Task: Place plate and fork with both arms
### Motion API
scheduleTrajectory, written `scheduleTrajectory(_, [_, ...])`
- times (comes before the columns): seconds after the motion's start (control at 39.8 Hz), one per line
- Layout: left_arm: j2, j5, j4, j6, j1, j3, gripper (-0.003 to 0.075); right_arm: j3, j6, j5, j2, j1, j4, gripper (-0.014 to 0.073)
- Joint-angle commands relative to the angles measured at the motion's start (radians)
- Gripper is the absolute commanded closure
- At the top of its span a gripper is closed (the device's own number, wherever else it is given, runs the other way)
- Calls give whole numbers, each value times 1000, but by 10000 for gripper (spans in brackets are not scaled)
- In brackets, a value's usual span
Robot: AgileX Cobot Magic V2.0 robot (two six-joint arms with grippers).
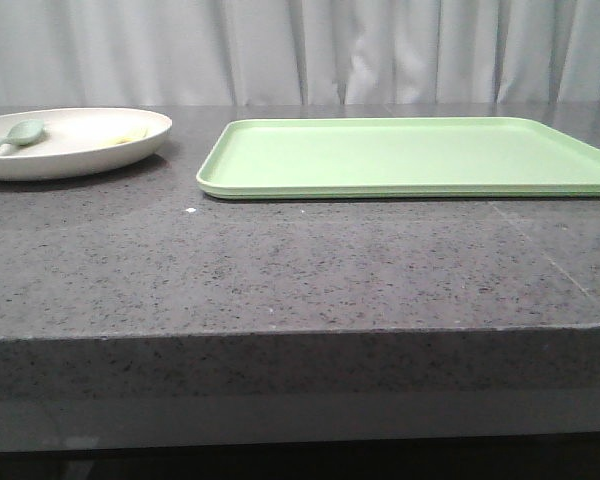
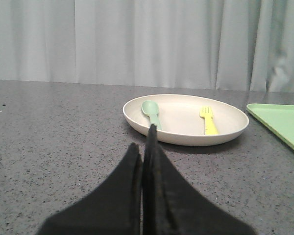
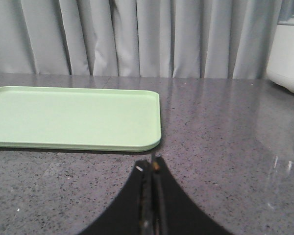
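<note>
The cream plate (image 1: 80,150) sits at the far left of the table and also shows in the left wrist view (image 2: 186,134). On it lie the pale-yellow fork (image 2: 208,120), faint in the front view (image 1: 132,134), and a grey-green spoon (image 2: 152,112) (image 1: 18,134). My left gripper (image 2: 143,142) is shut and empty, low over the table just short of the plate's near rim. My right gripper (image 3: 151,165) is shut and empty, over bare table near the corner of the light-green tray (image 3: 73,117). No gripper shows in the front view.
The light-green tray (image 1: 410,158) lies to the right of the plate, empty, and its corner shows in the left wrist view (image 2: 281,125). A white appliance (image 3: 288,54) stands at the far right. Grey curtains hang behind the speckled grey table (image 1: 280,270).
</note>
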Motion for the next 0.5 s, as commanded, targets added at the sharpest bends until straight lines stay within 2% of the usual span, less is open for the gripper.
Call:
scheduleTrajectory(0.0, [-21, -81, -10, -9, -1, 1, 738, -3, 0, -78, -18, -1, -1, 662])
scheduleTrajectory(0.48, [-21, -81, -10, -9, -1, 1, 738, -3, 0, -78, -18, -1, -1, 662])
